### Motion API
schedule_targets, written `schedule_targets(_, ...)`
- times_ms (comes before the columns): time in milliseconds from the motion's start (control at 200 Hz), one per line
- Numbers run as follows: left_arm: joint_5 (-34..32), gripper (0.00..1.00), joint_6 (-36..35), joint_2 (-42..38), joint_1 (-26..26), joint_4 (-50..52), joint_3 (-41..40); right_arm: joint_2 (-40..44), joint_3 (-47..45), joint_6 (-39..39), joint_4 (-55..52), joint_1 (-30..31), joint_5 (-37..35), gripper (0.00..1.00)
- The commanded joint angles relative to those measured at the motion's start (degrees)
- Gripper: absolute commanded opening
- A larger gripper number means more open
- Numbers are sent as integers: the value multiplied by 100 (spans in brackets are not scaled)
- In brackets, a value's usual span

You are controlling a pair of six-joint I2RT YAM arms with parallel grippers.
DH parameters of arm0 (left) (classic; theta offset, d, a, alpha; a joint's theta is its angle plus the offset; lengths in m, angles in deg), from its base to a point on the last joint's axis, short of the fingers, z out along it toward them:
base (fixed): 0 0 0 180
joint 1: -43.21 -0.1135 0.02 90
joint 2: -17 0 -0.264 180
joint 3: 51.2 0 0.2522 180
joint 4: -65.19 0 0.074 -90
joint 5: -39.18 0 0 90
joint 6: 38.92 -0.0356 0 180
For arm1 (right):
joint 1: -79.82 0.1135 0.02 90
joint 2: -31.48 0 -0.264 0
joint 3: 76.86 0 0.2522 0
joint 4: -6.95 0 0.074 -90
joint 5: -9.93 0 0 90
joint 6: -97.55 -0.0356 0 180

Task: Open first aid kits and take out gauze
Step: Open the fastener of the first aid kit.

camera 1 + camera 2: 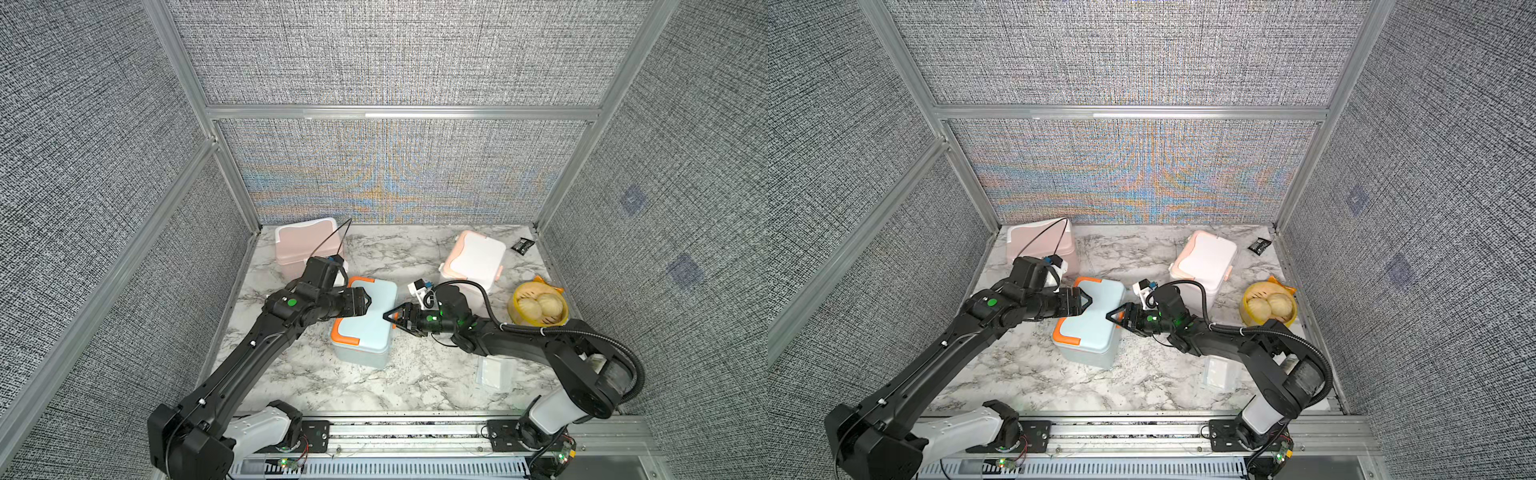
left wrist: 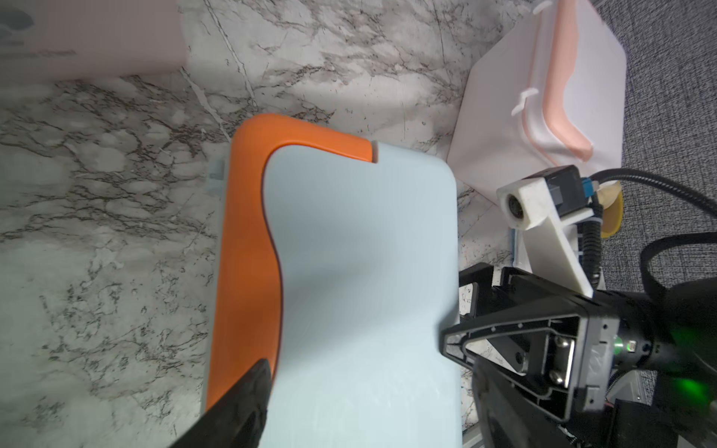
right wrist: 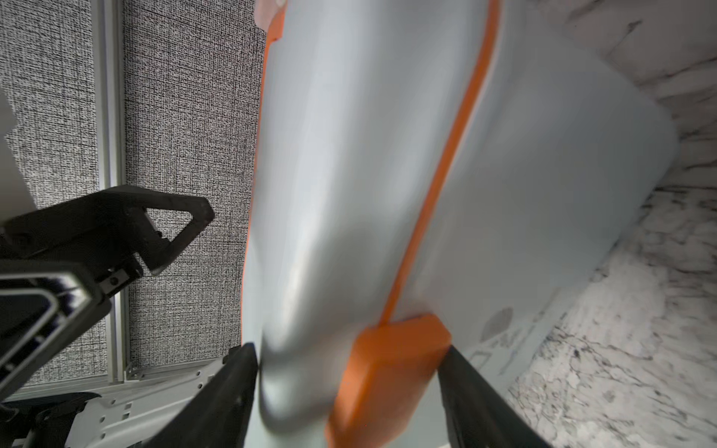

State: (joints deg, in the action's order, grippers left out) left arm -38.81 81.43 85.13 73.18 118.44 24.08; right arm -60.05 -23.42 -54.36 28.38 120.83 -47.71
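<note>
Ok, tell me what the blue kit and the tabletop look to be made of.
Blue kit: looks like moulded plastic, smooth satin finish, soft highlights, rounded corners, orange trim.
Tabletop: white with grey marble veining; real stone or a printed laminate, the pictures cannot say which.

kit (image 1: 365,328) between two kits (image 1: 305,245) behind
</note>
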Motion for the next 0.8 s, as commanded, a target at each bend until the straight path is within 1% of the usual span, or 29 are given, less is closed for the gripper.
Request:
schedule_targets(0, -28, 77, -74, 284, 128, -186, 23, -118, -84, -365, 551, -30, -33, 69)
schedule_targets(65, -30, 75, -40, 426, 226, -322, -48, -187, -124, -489, 790, -49, 22, 67)
schedule_targets(175, -99, 72, 14, 610, 350, -478, -185, -297, -223, -735, 1250, -79, 98, 59)
schedule_targets(235, -155, 71, 41, 686, 382, -564, -291, -322, -273, -835, 1433, -93, 121, 57)
schedule_targets(295, -209, 68, 63, 741, 377, -627, -430, -348, -305, -908, 1578, -101, 166, 51)
schedule_targets(450, -305, 64, 94, 835, 380, -746, -680, -221, -373, -988, 1652, -129, 198, 50)
schedule_targets(791, -445, 64, 156, 1003, 385, -825, -843, 341, -599, -981, 1508, -188, 241, 49)
